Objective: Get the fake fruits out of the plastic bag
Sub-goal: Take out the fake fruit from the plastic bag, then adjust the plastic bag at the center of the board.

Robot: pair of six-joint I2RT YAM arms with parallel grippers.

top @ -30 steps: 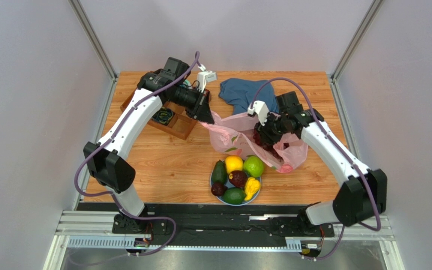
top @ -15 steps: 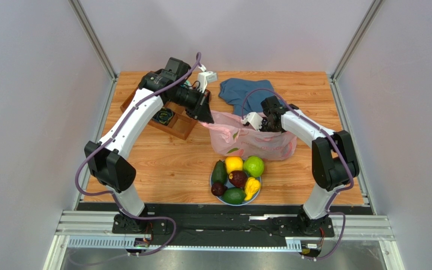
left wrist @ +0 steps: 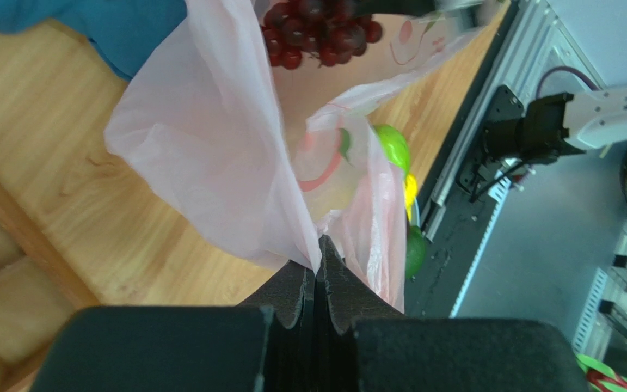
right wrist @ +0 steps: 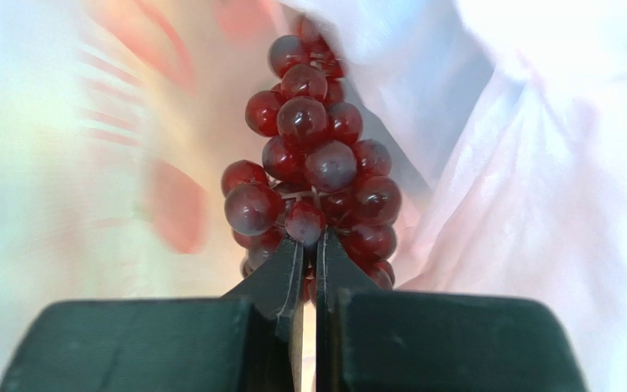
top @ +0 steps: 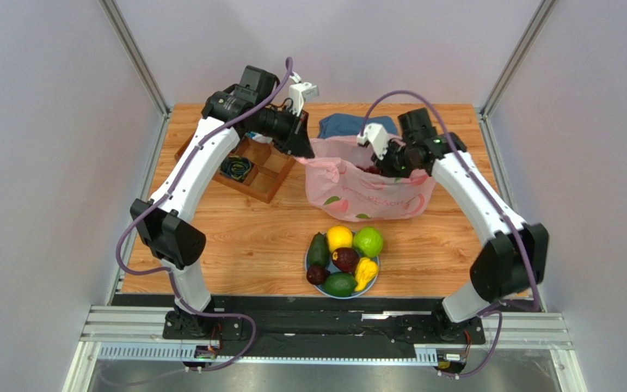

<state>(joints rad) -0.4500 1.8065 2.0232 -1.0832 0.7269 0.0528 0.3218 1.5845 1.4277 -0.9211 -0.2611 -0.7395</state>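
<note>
The pink plastic bag (top: 370, 189) rests on the table's middle. My left gripper (top: 303, 152) is shut on the bag's left rim (left wrist: 235, 163) and holds it up. My right gripper (top: 384, 167) is shut on the dark red-purple grape bunch (right wrist: 317, 171) and holds it at the bag's mouth, where it also shows in the left wrist view (left wrist: 317, 28). On the blue plate (top: 310, 268) lie the yellow citrus (top: 339, 238), lime-green apple (top: 367, 242), yellow pear (top: 365, 272), two avocados (top: 318, 250) (top: 340, 284) and dark red fruit (top: 344, 259).
A wooden tray (top: 251, 170) with a teal sock roll (top: 235, 167) stands at the left back. A dark blue cloth (top: 345, 125) lies behind the bag. The plate sits near the table's front edge.
Both grippers rose and moved back, pulling the bag's rim up and back. My right gripper came up to the bag's mouth with the grape bunch.
</note>
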